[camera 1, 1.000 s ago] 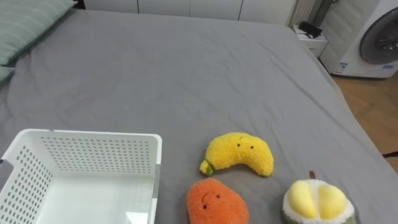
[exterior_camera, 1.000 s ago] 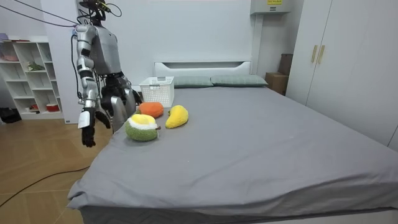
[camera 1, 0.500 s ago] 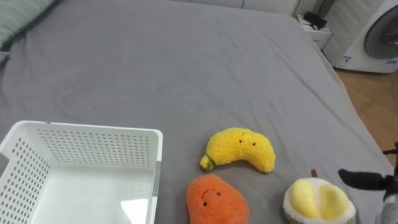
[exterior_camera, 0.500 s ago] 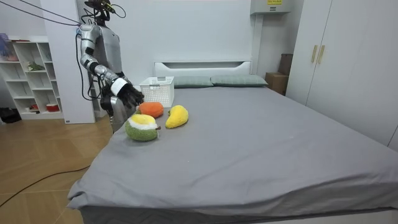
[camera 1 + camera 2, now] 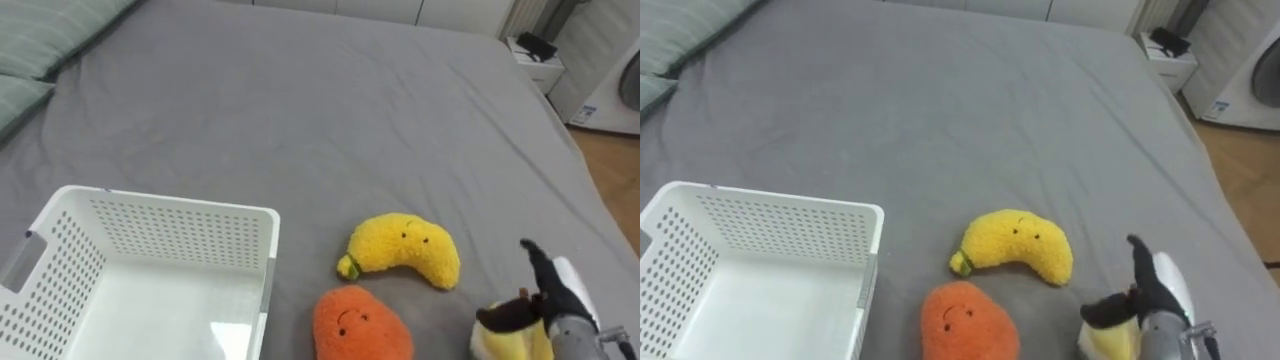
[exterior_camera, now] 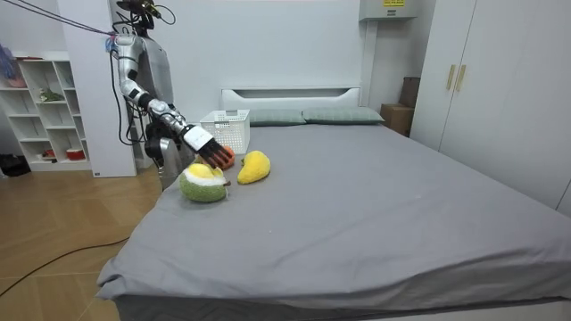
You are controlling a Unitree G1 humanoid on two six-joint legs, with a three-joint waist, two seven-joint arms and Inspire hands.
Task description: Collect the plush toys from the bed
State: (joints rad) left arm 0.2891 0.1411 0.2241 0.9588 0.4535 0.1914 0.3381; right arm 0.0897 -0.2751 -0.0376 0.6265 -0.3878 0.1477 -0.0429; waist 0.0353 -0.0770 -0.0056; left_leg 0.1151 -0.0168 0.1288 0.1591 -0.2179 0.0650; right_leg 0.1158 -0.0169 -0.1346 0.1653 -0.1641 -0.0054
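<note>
1. Three toys lie on the bed (image 5: 300, 100) in the left eye view: a banana toy (image 5: 405, 250), an orange toy (image 5: 358, 325) and a durian toy (image 5: 503, 342) at the lower edge, under the right hand (image 5: 567, 295). The fingers (image 5: 529, 252) are spread and not clamped on anything. Closing on the rounded top alone would likely squeeze the plush out of the grasp. The frame bottom cuts off both the toy and the hand.
2. Room view: the durian toy sits near the bed's side edge, so a push could tip it to the floor. The hand covers part of the orange toy. Whether it touches the durian toy cannot be judged.
3. Right eye view: the palm's underside is hidden. The white basket (image 5: 770, 212) lies beyond the orange toy, so a low carry could clip that toy.
</note>
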